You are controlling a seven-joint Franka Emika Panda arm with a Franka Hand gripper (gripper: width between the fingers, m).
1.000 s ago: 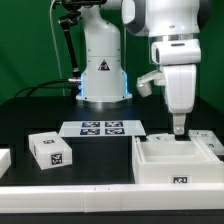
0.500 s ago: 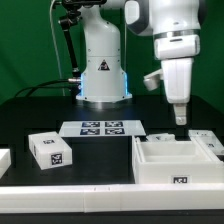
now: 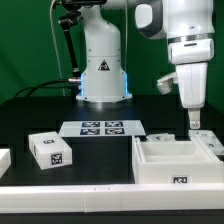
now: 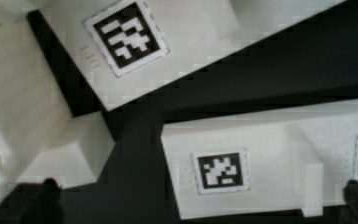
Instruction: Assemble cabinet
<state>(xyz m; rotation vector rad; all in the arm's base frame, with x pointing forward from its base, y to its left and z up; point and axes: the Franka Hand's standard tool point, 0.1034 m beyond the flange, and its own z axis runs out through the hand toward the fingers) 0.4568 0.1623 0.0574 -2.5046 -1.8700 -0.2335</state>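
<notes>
White cabinet (image 3: 165, 172) lies open-topped, a tagged block (image 3: 50, 150) well apart.

In the exterior view, left of the cabinet (image 3: 160, 170), bare table (image 3: 100, 158) lies open as far as a small tagged block (image 3: 50, 150). Beyond that gap lies the flat marker board (image 3: 100, 128), then the robot base (image 3: 102, 70).

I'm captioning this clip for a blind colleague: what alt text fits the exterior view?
A white robot arm's open, empty gripper hangs just behind the exterior view's right end of the cabinet, a large open-topped white box on a black table. To the exterior view's left lie a small white block with square markers and, farther back, the marker board.
</notes>
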